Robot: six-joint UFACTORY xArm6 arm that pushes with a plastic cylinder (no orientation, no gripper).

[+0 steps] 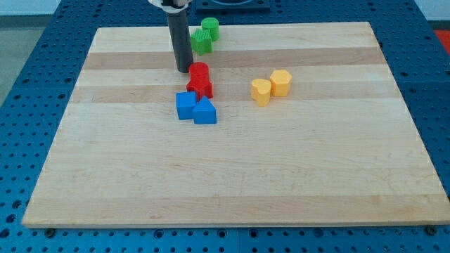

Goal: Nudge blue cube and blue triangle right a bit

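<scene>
2 red blocks (200,79), 2 green blocks (205,36), 2 yellow blocks (271,87) on wooden board (316,176).

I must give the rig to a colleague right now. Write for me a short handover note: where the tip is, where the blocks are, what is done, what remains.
My tip rests on the board toward the view's top, just left of the two red blocks and above the blue pair, touching neither blue block.
The blue cube and blue triangle sit side by side, touching, just below the red blocks.
Done: no contact with the blue pair yet.
Left: bring the tip to the cube's left side and push both a bit toward the view's right.
</scene>
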